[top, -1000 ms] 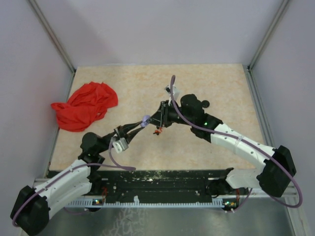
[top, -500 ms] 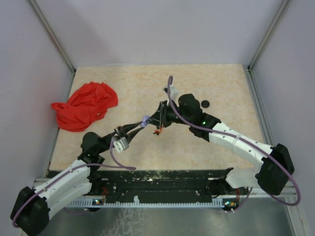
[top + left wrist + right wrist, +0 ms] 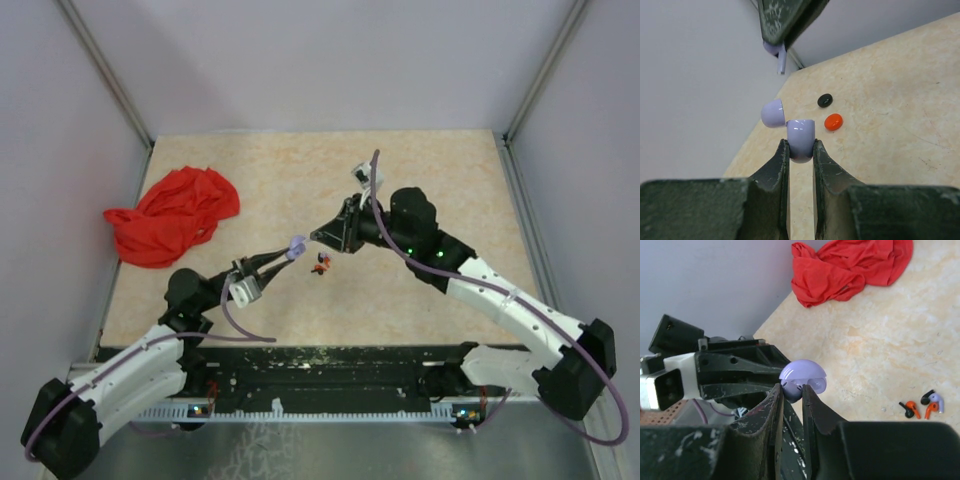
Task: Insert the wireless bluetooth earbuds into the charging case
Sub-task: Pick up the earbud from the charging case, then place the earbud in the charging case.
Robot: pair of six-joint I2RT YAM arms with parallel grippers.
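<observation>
While the left gripper grips the lavender charging case above the bench, its two jaws are closed tight against the sides of the case body and the rounded lid is swung open to one side. The case is raised off the surface, near the middle of the bench and slightly towards the left edge.

The right gripper reaches in from the right edge and meets the case from the far side, fingertips close to the open lid. Its jaws are nearly together, leaving only a thin slot. The left wrist view shows a small lavender earbud with a short stem pinched at their tip, stem pointing down, hanging apart from the case.

The other wireless bluetooth earbuds lie loose on the bench just right of the raised case, close to the bench's middle. They form a tight cluster of tiny reddish-orange and black bits with one lavender piece among them.

Beyond the case in the left wrist view, a round orange disc and a round black disc rest flat on the bench, near each other but not touching, the black one closer to the edge behind.

A crumpled red cloth sits against the left edge, towards the far left corner, well apart from both grippers.
</observation>
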